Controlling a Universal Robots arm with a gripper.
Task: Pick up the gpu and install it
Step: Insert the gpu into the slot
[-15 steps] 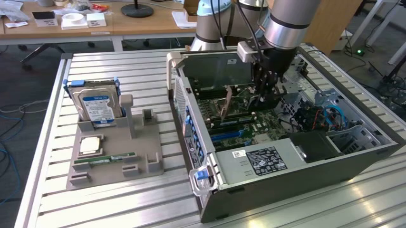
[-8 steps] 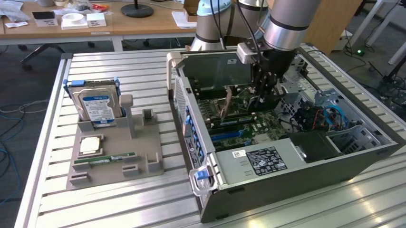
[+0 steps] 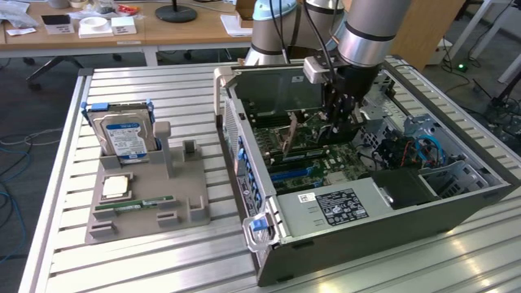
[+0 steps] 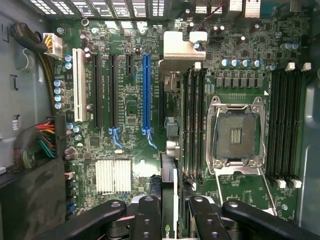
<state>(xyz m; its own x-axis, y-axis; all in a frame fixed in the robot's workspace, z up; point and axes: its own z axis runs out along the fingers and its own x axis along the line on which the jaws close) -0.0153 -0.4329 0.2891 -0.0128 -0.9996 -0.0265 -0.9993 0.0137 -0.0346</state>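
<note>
wrist view: the gripper is seen closed on the gpu, which is held edge-on as a thin dark card pinched between the two black fingers. the card is carried over the motherboard, with its long edge running parallel to the slots. it is placed between the blue slot and the bank of black memory slots, just beside the blue slot rather than in line with it. whether the card touches the board cannot be told. an open processor socket with its metal frame is seen beyond the memory slots, and a white slot and a finned heat sink are seen on the far side of the blue slot.

in the exterior view the arm is reached down into the open computer case, and the gripper is lowered deep inside it, close above the board. towards the exterior view's left, well apart from the case, a grey stand is set on the slatted metal table. a hard drive is stood upright at its back and a green memory stick is laid flat on it.
</note>
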